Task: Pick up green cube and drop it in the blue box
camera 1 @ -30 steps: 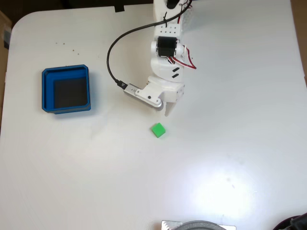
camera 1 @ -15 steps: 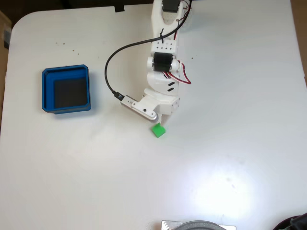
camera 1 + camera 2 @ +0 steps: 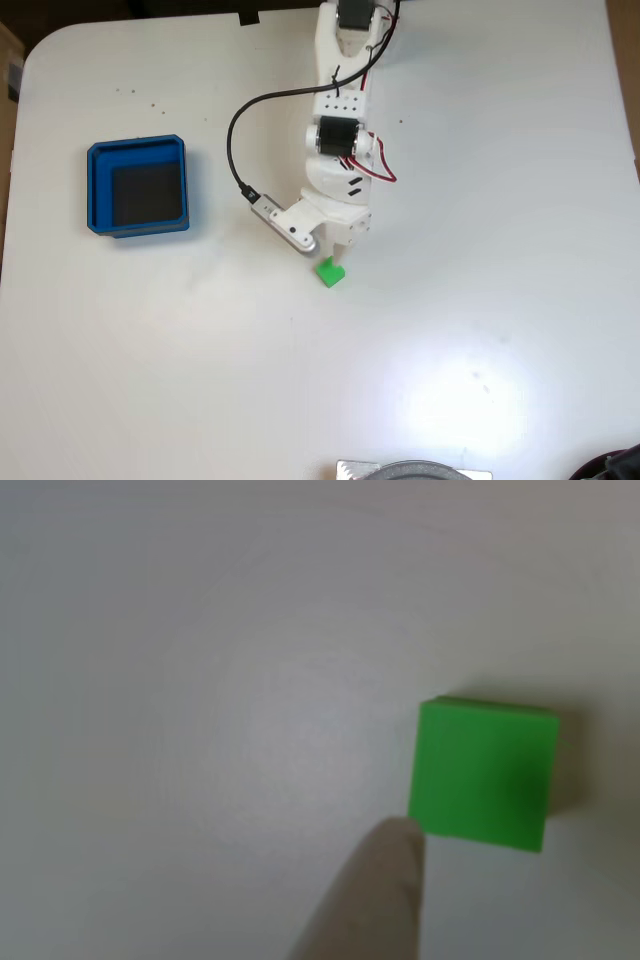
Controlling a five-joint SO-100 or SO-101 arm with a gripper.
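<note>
In the fixed view the small green cube (image 3: 331, 271) lies on the white table, just below the white arm's gripper (image 3: 328, 254). The gripper hangs over the cube's upper edge, its fingers apart and nothing held between them. The close other view shows the cube (image 3: 485, 776) flat on the table at centre right. One pale fingertip (image 3: 385, 880) comes up from the bottom edge there and meets the cube's lower left corner. The blue box (image 3: 98, 188), square with a dark floor, sits far to the left and has nothing in it.
A black cable (image 3: 232, 130) loops from the arm's wrist out to the left. A grey round object (image 3: 412, 470) and a dark shape (image 3: 615, 466) sit at the bottom edge. The table's rounded corner is at top left.
The arm has swung down and slightly left, bringing the gripper from above the cube to right over its upper edge. The cube and the box have stayed put.
</note>
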